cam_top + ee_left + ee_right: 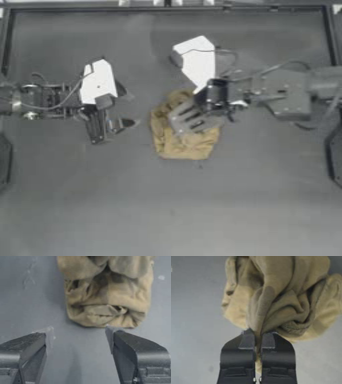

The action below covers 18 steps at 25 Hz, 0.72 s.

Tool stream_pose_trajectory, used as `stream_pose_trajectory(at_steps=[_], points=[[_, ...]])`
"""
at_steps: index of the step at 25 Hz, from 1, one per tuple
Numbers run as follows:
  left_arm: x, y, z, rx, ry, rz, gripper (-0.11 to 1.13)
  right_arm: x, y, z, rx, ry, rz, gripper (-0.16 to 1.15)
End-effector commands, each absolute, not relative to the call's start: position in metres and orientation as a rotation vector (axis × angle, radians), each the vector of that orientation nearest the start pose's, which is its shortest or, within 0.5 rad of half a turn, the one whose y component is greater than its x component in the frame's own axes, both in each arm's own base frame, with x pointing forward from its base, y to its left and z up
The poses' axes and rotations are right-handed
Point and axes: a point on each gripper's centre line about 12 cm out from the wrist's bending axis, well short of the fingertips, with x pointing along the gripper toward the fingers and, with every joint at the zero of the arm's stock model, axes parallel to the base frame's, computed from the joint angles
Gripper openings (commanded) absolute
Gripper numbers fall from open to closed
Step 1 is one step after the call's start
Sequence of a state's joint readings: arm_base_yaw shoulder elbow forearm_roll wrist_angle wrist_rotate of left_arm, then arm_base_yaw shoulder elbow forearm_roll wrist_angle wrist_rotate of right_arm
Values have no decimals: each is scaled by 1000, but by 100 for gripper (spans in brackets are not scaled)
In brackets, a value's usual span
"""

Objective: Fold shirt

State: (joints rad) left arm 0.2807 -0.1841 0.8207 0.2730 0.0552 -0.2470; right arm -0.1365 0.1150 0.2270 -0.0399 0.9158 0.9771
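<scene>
The shirt [182, 142] lies crumpled in a tan bundle near the middle of the table, with its folds bunched and its neckband hidden. My right gripper [185, 120] reaches in from the right and sits on top of the bundle. In the right wrist view it [257, 334] is shut on a pinched ridge of the shirt [281, 301]. To the left of the bundle, a short gap away, my left gripper [107, 130] rests low over the table. In the left wrist view it [78, 332] is open and holds nothing, and the shirt [108, 293] lies just beyond its fingertips.
The dark grey table [167, 210] is bounded by a black frame [167, 8] along the back. The right arm's cables [267, 70] loop above its wrist. A dark fixture [336, 155] stands at the right edge.
</scene>
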Motion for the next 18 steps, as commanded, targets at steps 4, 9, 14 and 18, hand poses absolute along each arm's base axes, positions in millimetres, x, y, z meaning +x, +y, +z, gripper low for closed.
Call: stream_pose_trajectory(at_steps=[4,9,14,18], points=[[318,93,193,-64,645,277,94,434,-57,211,902,1086,-662,5],[314,96,190,-69,656,287,94,437,-58,205,883,1090,-656,10],[313,96,189,-70,659,289,94,440,-58,208,807,1054,-575,73],[311,96,188,-81,662,294,94,438,-59,225,805,1006,-550,108]])
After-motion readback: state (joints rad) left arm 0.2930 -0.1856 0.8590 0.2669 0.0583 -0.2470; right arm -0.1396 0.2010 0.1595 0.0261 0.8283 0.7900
